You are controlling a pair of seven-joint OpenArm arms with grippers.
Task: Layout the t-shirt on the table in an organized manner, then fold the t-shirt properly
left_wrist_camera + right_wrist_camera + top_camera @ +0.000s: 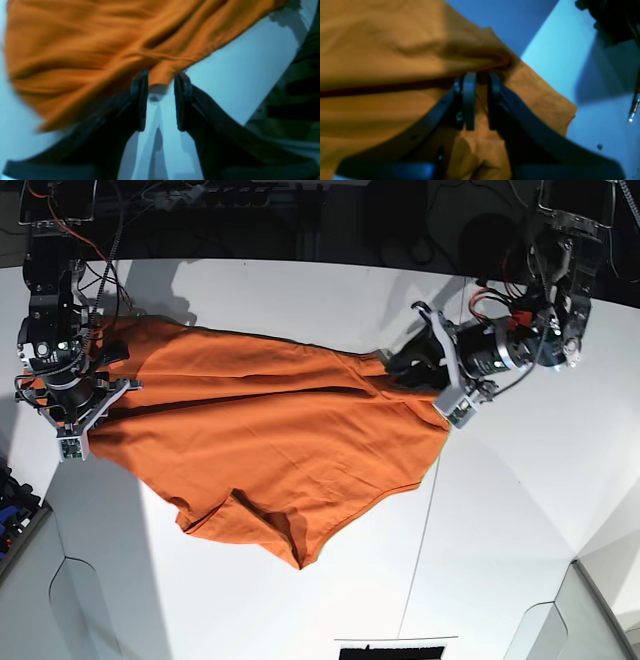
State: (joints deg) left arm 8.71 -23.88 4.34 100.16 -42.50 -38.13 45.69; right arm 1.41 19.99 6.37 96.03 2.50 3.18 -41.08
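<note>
Base view alone shows t-shirt (270, 440) stretched, seemingly between arms.

Both wrist views are soft and smeared. The t-shirt (100, 50) runs off the left wrist picture's top edge, its near hem blurred. In the base view only one gripper's jaws are hidden (cloth and arm body cover them).

From the base view we look straight down from high above on the whole table (300, 600) and both arms. Our left wrist view sits close behind the left gripper (160, 82), facing along its fingers. Our right wrist view does likewise behind the right gripper (480, 82). All three share the shirt (270, 440).
</note>
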